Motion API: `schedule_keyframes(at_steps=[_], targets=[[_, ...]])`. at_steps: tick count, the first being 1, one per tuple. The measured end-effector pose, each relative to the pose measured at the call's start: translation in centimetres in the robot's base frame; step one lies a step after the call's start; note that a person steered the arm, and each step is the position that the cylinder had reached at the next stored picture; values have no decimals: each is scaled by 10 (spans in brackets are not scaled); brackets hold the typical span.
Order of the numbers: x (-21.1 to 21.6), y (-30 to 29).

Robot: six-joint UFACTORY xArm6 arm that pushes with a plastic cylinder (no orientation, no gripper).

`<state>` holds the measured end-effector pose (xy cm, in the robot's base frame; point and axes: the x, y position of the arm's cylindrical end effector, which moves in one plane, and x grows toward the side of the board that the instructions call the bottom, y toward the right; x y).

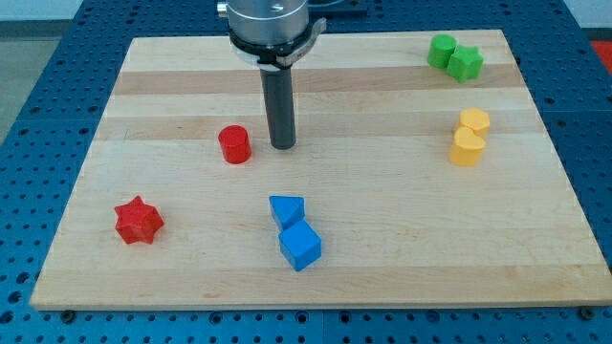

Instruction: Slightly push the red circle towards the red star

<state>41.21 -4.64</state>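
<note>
The red circle [234,144] stands on the wooden board left of centre. The red star [139,221] lies at the view's lower left, well apart from the circle. My tip [282,146] rests on the board just to the right of the red circle, with a small gap between them. The dark rod rises straight up from the tip to the arm's mount at the view's top.
A blue triangle [286,209] and a blue cube [300,246] touch each other below my tip. Two green blocks [454,55] sit at the top right. Two yellow blocks [469,137] sit at the right. The board's edge [306,306] runs along the view's bottom.
</note>
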Motion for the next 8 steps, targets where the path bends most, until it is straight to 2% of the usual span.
schedule_keyframes(at_steps=[1,6,7,8], targets=[[-18,-21],[43,-29],[23,19],[14,29]])
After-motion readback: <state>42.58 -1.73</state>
